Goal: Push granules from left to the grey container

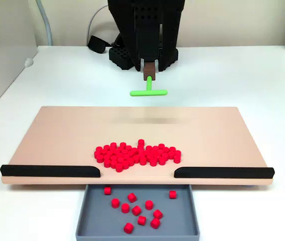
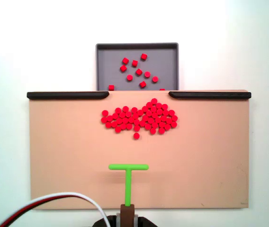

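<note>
Tiny bright red cylindrical granules (image 2: 139, 119) clustered on tan board (image 2: 68, 156) just before gap between black strips (image 2: 68, 95); some already in shallow grey plastic tray (image 1: 90, 216). Gripper (image 1: 149, 75) clamped on stem of green T-shaped tool (image 2: 128, 177), crossbar well short of pile.

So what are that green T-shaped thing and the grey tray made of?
Both look like plastic. The green T-shaped tool is a uniform bright green with a matte, smooth surface, possibly 3D-printed. The grey container is an even, dull grey with thin, low walls and no shine. Neither can be confirmed.
</note>
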{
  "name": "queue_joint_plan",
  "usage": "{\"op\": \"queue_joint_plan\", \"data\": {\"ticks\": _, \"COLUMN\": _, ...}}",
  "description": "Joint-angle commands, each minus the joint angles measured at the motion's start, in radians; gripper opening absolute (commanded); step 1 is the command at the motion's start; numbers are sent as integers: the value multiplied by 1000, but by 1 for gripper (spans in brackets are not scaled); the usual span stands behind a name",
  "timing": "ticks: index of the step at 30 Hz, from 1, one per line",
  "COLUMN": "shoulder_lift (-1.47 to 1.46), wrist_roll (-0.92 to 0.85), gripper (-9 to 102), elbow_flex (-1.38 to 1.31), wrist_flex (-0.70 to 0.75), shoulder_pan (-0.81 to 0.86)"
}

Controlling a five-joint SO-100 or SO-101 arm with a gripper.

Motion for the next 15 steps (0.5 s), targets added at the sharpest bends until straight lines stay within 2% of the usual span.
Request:
{"op": "queue_joint_plan", "data": {"ticks": 1, "shoulder_lift": -48, "wrist_roll": -21, "gripper": 0, "elbow_flex": -6, "wrist_flex": 0, "shoulder_pan": -26}}
{"op": "queue_joint_plan", "data": {"ticks": 15, "shoulder_lift": -41, "wrist_roll": -21, "gripper": 0, "elbow_flex": -6, "wrist_flex": 8, "shoulder_pan": -31}}
